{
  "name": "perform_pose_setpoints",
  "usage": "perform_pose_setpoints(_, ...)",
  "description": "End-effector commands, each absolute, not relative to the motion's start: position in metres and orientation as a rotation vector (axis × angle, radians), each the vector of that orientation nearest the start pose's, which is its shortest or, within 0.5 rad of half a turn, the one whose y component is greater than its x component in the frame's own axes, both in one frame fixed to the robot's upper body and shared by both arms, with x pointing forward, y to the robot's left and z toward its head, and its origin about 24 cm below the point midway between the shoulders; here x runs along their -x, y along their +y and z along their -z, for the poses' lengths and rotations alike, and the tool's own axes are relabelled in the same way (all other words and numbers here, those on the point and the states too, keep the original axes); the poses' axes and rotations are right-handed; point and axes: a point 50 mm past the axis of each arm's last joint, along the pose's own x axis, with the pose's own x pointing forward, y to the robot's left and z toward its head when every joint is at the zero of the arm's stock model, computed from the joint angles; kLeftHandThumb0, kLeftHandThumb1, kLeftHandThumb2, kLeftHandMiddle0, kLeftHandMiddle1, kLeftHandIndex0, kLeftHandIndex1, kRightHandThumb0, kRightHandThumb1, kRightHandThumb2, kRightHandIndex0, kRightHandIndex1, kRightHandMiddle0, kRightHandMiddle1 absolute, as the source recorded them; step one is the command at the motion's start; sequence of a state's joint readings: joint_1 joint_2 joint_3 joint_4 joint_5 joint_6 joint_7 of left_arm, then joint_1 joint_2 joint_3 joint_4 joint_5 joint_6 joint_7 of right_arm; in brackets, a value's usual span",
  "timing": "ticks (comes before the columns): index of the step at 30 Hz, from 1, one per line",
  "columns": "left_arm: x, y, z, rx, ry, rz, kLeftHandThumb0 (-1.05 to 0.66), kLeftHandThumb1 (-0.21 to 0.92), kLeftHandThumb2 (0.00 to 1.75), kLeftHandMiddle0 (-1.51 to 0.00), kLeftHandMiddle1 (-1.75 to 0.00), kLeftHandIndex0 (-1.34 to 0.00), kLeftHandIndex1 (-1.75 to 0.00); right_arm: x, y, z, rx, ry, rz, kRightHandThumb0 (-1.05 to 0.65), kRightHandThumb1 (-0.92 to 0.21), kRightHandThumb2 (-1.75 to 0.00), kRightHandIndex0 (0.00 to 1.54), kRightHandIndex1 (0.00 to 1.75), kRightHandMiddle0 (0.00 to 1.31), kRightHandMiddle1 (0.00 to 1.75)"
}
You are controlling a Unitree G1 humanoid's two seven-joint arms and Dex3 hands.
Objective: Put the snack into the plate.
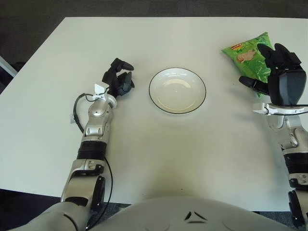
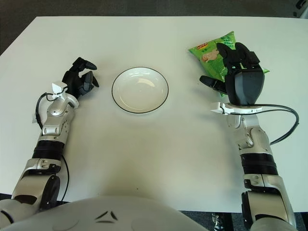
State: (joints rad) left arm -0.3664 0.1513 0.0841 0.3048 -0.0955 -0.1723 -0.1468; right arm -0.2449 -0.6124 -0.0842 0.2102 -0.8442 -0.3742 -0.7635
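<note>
The green snack bag (image 1: 243, 54) lies flat on the white table at the far right. My right hand (image 1: 267, 66) is over the bag's near right part, fingers spread across it and thumb sticking out to the left; it covers that end of the bag. Nothing is clasped in it. The white plate (image 1: 177, 91) with a dark rim sits empty at the table's middle, well to the left of the bag. My left hand (image 1: 121, 77) shows just left of the plate, fingers loosely bent and holding nothing.
A white table (image 1: 159, 149) fills the view, its near and left edges visible. A thin black cable (image 2: 284, 125) loops beside my right forearm. Dark floor lies beyond the far edge.
</note>
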Motion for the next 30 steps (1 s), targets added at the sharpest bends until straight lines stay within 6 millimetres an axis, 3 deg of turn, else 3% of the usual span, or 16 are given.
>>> perform_pose_setpoints(1,-0.311,0.172,-0.061,-0.063,-0.102,0.112,-0.37,0.74,0.75,-0.78,-1.73,-0.31,-1.75,-0.275,-0.257,-0.163,1.233,-0.883,0.537,-0.59,-0.92,-0.31,0.5,0.0,0.43,0.29)
perform_pose_setpoints(11,-0.31,0.171,-0.061,-0.079,-0.107,0.11,-0.37,0.75,0.75,-0.78,-1.73,-0.31,-1.74,-0.286,-0.263,-0.17,1.228,-0.809,0.518,-0.59,-0.92,-0.28,0.46,0.0,0.43,0.27)
perform_pose_setpoints(23,-0.31,0.171,-0.061,-0.103,-0.11,0.101,-0.37,0.75,0.73,-0.79,-1.71,-0.32,-1.73,-0.311,-0.278,-0.169,1.272,-0.548,0.486,-0.83,-0.92,-0.49,0.08,0.0,0.37,0.19)
perform_pose_setpoints(30,-0.309,0.17,-0.061,-0.111,-0.112,0.098,-0.37,0.76,0.72,-0.79,-1.7,-0.32,-1.73,-0.319,-0.283,-0.165,1.331,-0.427,0.46,-0.91,-0.92,-0.58,0.01,0.0,0.31,0.12)
